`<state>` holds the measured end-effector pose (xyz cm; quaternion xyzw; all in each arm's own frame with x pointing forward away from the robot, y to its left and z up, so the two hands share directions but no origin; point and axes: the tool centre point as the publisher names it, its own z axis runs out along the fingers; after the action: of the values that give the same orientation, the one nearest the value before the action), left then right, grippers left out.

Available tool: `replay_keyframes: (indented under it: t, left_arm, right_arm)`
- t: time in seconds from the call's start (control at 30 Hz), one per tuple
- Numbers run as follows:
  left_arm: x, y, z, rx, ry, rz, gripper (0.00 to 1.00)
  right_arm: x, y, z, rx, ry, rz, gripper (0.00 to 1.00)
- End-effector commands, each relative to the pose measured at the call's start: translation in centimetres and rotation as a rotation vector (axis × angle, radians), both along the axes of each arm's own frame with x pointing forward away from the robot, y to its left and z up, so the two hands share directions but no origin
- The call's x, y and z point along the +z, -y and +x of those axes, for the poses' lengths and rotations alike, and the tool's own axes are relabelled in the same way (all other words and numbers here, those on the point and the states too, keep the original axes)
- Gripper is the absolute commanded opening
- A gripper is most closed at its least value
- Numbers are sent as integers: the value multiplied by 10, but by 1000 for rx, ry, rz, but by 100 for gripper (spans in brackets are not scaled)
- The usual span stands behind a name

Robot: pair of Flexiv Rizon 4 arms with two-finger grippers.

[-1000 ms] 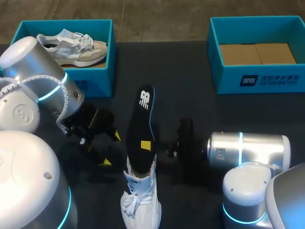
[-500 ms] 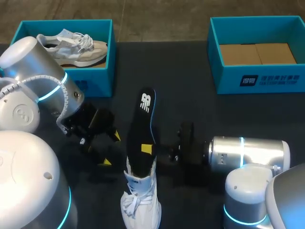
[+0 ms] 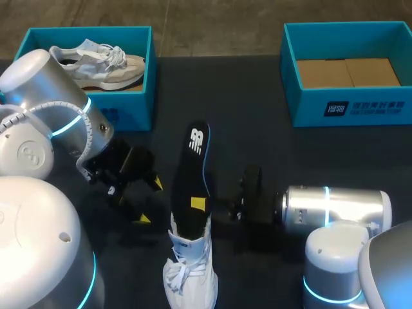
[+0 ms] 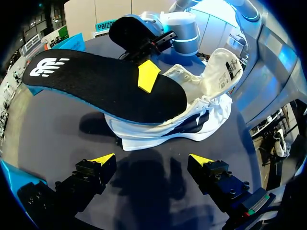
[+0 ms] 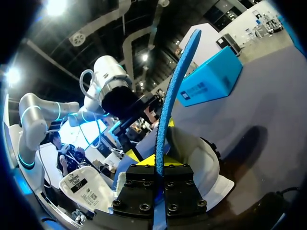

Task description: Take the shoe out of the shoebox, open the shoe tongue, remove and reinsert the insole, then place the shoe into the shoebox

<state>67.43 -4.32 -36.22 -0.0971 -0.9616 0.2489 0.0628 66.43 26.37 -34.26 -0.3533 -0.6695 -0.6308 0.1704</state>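
Note:
A white shoe (image 3: 188, 270) lies on the dark table near the front edge, its opening turned toward the far side. A black insole (image 3: 192, 174) with a blue edge sticks out of it, toe end inside, heel end raised. My right gripper (image 3: 197, 204) is shut on the insole close to the shoe's opening; in the right wrist view the insole (image 5: 175, 91) stands edge-on between the closed fingers above the shoe (image 5: 201, 158). My left gripper (image 4: 152, 160) hangs open just left of the shoe (image 4: 192, 110) and holds nothing; the insole (image 4: 96, 81) is ahead of it.
At the back left a teal shoebox (image 3: 132, 109) holds a second pale shoe (image 3: 96, 64). Another teal shoebox (image 3: 347, 103) with a cardboard bottom stands at the back right. Bare dark table lies between the boxes.
The insole has dropped a little, its heel end coming nearer, and my right arm has moved slightly toward the front edge. My left arm has kept still.

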Motion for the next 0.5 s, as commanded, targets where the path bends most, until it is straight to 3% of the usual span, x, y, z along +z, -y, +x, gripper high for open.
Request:
replay_keyframes:
  t: [0.03, 0.5]
  left_arm:
    - [0, 1, -1, 2, 2, 2, 100]
    - [0, 1, -1, 2, 2, 2, 100]
  right_arm:
    - [-3, -1, -7, -1, 0, -2, 0]
    - [-11, 0, -17, 18, -5, 9, 0]
